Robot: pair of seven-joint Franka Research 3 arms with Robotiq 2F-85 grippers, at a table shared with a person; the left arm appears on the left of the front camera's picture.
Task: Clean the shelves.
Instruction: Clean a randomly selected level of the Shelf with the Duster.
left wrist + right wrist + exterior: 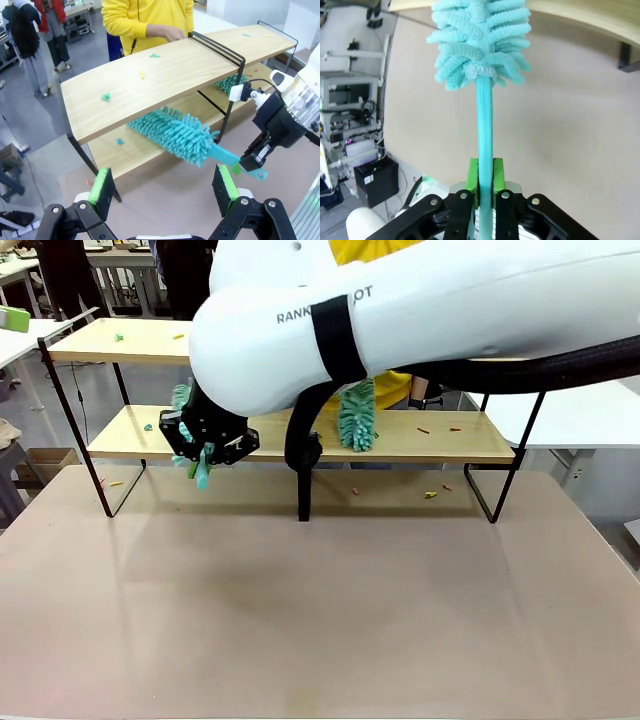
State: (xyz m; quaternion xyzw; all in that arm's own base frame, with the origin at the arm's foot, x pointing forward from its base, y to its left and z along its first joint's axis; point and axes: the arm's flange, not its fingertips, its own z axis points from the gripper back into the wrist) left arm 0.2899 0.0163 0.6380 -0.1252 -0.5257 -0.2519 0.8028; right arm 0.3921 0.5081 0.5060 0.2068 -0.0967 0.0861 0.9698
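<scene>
View across the table [320,620] toward the shelves [440,440], which stand across its far half, with a person in a yellow top [150,20] behind them.

At the near left, the left gripper [164,185] hangs above the table top, short of the rack's left bay. Its green pads [102,182] stand wide apart with nothing between them.

In the left bay, the right arm [420,310] reaches across from the right. The right gripper [205,445] is clamped fully on the handle of a teal duster [175,132]. The fluffy head lies at the near edge of the boards, in the gap between the tiers; contact with the lower board cannot be told.

Small scraps [105,96] lie on both boards and on the table under the rack.

Just right of the black centre upright [303,495], a second teal duster [357,415] stands upright on the lower board, its upper end hidden behind the arm. The right bay's lower board runs mostly bare to the frame's right end.

A broad stretch of bare table top lies between the rack's feet and the near edge.
</scene>
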